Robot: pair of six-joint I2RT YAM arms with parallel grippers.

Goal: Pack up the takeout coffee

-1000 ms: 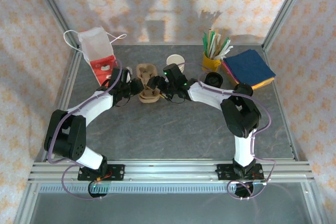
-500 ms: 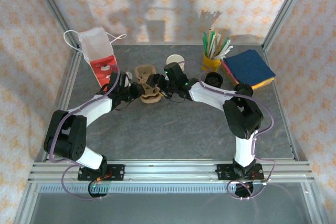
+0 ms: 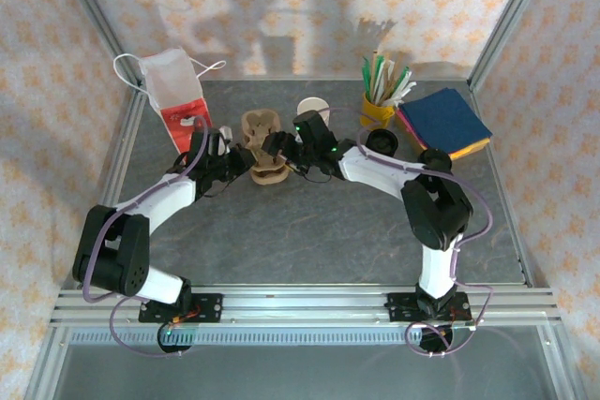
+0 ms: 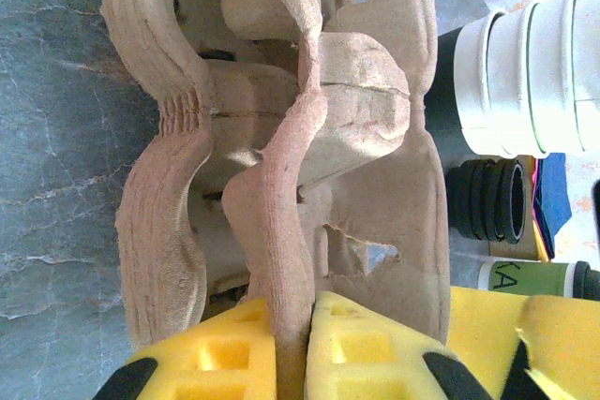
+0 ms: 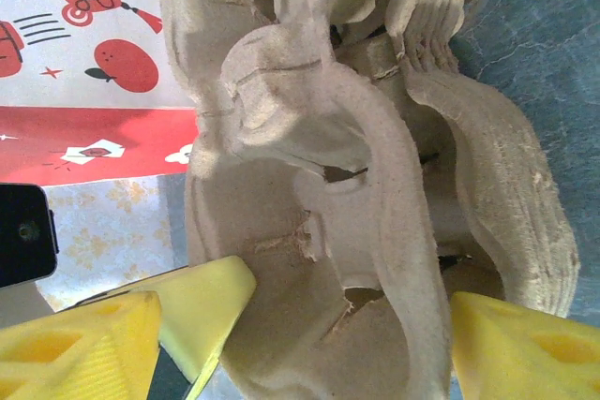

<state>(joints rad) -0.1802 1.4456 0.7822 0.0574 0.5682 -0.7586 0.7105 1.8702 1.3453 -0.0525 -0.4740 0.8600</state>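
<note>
Table (image 3: pixel 309 222): grey, stone-look top w/ faint veins, flat and matte.
Cup carrier (image 3: pixel 263 126): brown moulded pulp, rough and fibrous, w/ rounded wells and thin ribs. It sits mid-table between the two grippers.
Left gripper (image 4: pixel 292 355): yellow foam pads (image 4: pixel 225 367) are pressed together on one thin upright rib of the carrier, so we call it a pinch. From the top we see it at the carrier's left side (image 3: pixel 239 158).
Right gripper (image 5: pixel 319 344): yellow pads (image 5: pixel 525 344) are spread wide, w/ the carrier's near well between them. We can't tell if either pad touches the pulp. From the top it sits at the carrier's right side (image 3: pixel 275 149).
Coffee cup (image 3: pixel 312 107): pale round rim, upright near the back of the table, just behind the right wrist. It's apart from the carrier and not in any well.
Left wrist extras: the cup's pale banded wall (image 4: pixel 525 72) shows past the carrier's far edge, w/ stacked black ribbed lids (image 4: pixel 492 199) next to it.
Right wrist extras: small tears and holes in the pulp, stacked layered edges at the carrier's far rim, and the bag's print (image 5: pixel 84 63), red w/ white, knots and round fruit.
Top extras: bag (image 3: pixel 176 91) w/ white cord handles at back left, yellow mug (image 3: pixel 378 111) of sticks and blue napkins (image 3: pixel 442 119) at back right.
</note>
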